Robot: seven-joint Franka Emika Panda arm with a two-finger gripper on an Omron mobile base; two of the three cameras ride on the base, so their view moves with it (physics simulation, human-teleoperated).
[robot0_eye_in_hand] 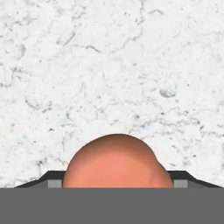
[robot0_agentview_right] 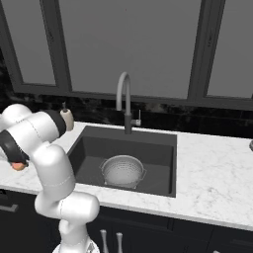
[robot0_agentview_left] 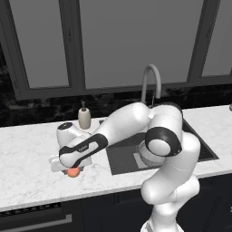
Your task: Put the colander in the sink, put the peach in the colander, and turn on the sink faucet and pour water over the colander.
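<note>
The orange-pink peach lies on the white marble counter left of the sink. My gripper reaches down over it, one dark fingertip tight against each side. From the base views, the peach peeks out under the hand, and the gripper stays low on the counter. The silvery colander stands upright in the sink basin, empty. The grey gooseneck sink faucet rises behind the sink. I see no water running from it.
A beige soap dispenser stands on the counter behind my hand, near the dark backsplash. My arm's elbow arches over the sink's left half. Dark window panes run along the back wall.
</note>
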